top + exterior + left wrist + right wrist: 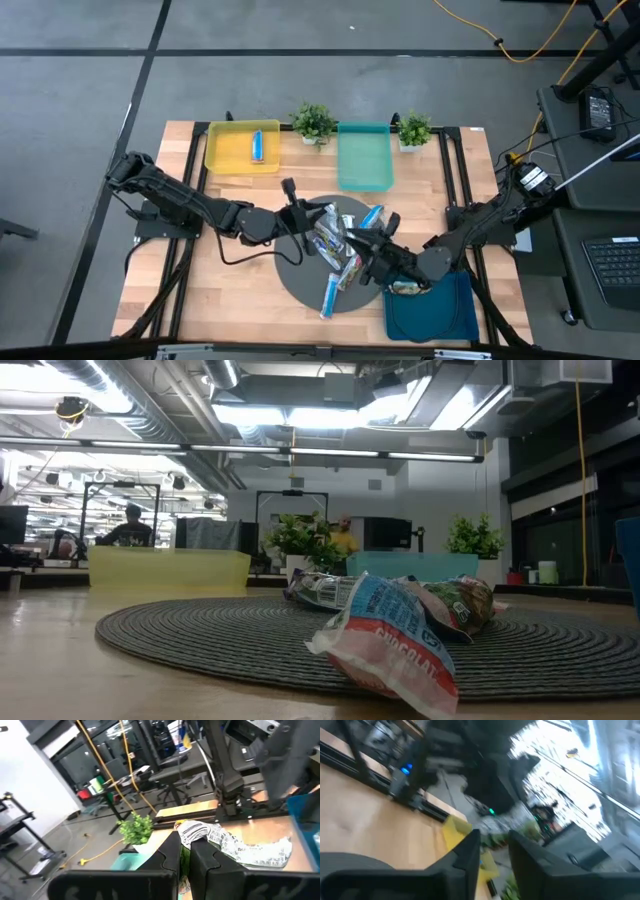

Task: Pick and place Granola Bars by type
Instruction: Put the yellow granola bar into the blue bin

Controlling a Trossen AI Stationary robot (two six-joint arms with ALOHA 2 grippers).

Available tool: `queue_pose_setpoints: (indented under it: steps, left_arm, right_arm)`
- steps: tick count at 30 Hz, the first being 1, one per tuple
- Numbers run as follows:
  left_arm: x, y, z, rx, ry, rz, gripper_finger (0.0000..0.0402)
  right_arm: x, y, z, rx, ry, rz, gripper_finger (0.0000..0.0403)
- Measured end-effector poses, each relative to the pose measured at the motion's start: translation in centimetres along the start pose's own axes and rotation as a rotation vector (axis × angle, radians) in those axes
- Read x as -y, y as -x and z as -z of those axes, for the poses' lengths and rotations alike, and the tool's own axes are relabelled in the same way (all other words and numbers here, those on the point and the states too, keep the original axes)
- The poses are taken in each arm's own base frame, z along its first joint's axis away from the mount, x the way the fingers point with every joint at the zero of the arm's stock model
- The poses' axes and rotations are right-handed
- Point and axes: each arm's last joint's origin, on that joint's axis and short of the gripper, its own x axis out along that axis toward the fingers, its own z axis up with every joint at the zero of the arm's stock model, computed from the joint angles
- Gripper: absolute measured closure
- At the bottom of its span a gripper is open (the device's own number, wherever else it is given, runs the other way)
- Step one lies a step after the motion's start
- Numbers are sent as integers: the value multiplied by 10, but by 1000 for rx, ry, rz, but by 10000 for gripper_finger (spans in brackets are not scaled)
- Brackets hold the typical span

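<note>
A wooden table [250,290] holds a round grey mat [300,275] piled with granola bars [335,255]; the nearest wrapper reads "CHOCOLAT" [400,645]. One blue bar [257,146] lies in the yellow tray [225,150]. My left gripper [296,222] is pinched closed on a silvery wrapper [240,847]. My right gripper [362,243] stands narrowly parted, blurred, above the pile.

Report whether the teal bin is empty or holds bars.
Empty: the high view shows the teal bin with a bare floor, no bars inside.

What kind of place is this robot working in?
Likely a robotics lab or workshop: exposed ceiling ducts, desks with a person at a workstation, and a yellow cable running across the concrete floor.
</note>
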Motion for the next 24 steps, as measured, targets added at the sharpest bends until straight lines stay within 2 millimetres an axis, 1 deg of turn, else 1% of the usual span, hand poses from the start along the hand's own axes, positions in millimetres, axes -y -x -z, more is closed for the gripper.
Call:
queue_pose_setpoints:
  steps: [3,7,13,19,24]
  left_arm:
    - [-1,0,0,-10,-9,-37,398]
    - [-3,0,-2,-8,-12,-84,398]
    - [-5,0,-5,18,-18,-104,398]
    - [-6,0,-9,44,-15,-105,398]
    - [-6,0,-9,51,-10,-97,398]
  right_arm:
    - [1,0,1,-35,-7,34,262]
    - [1,0,1,-38,-83,39,219]
    - [4,-9,5,-59,-122,63,169]
    - [9,-19,10,-67,-150,78,141]
    - [13,-27,12,-45,-178,61,136]
